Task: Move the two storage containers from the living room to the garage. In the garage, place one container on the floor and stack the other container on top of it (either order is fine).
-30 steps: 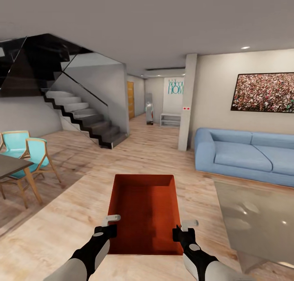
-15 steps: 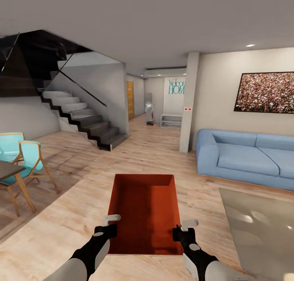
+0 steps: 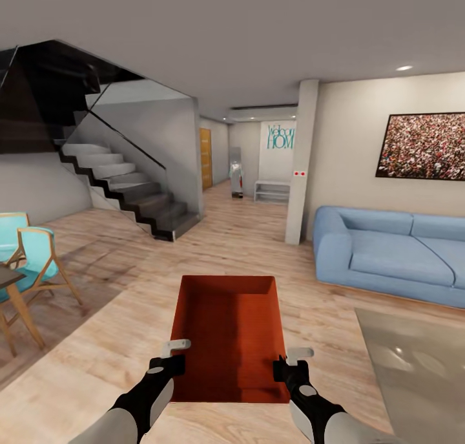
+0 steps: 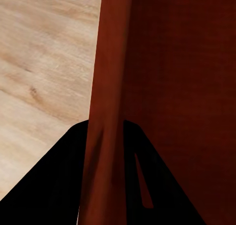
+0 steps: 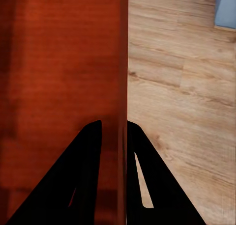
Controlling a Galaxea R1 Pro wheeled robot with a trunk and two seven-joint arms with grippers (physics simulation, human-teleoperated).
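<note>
I carry one red-orange storage container [image 3: 227, 334] in front of me, above the light wood plank floor of the living room. It is lidless and empty. My left gripper [image 3: 172, 357] is shut on its left wall, and the left wrist view shows that wall [image 4: 105, 112] pinched between the dark fingers. My right gripper [image 3: 285, 362] is shut on the right wall, which runs between its fingers [image 5: 118, 136] in the right wrist view.
A blue sofa [image 3: 387, 253] stands at right, with a glass coffee table [image 3: 420, 360] in front of it. Stairs [image 3: 129, 195] rise at left. Turquoise chairs [image 3: 29, 256] and a table edge sit far left. A pillar [image 3: 298, 163] flanks the hallway [image 3: 239, 192] straight ahead.
The whole view has shifted: the sofa, coffee table and chairs slid outward and lower as the robot rolled forward. The container and both grippers hold the same place relative to me.
</note>
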